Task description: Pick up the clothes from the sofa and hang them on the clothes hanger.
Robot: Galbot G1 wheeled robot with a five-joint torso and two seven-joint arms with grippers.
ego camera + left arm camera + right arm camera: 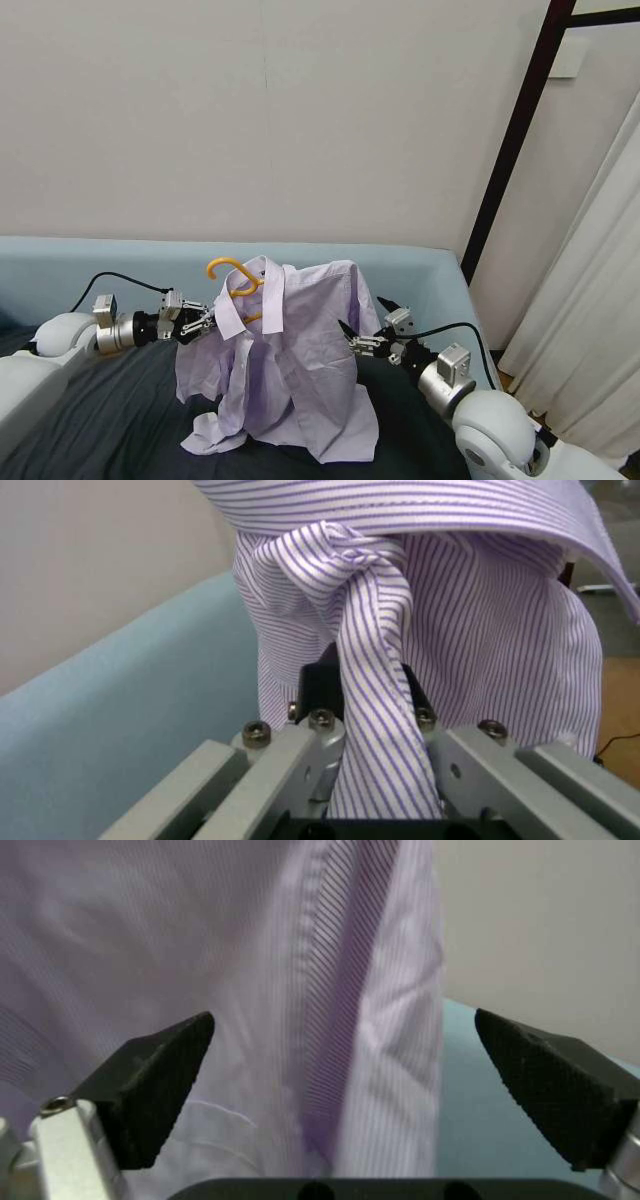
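A lilac striped shirt hangs on a yellow hanger, held up over the sofa with its hem resting on the dark seat. My left gripper is at the shirt's collar side, shut on a bunched fold of the fabric. In the left wrist view the shirt is twisted into a strip that runs between the fingers of the left gripper. My right gripper stands open beside the shirt's other edge. Seen from the right wrist, the shirt hangs just beyond the spread right gripper.
The sofa has a light blue back and a dark seat. A black slanted pole rises at the right, with a pale curtain beyond it. A plain wall stands behind.
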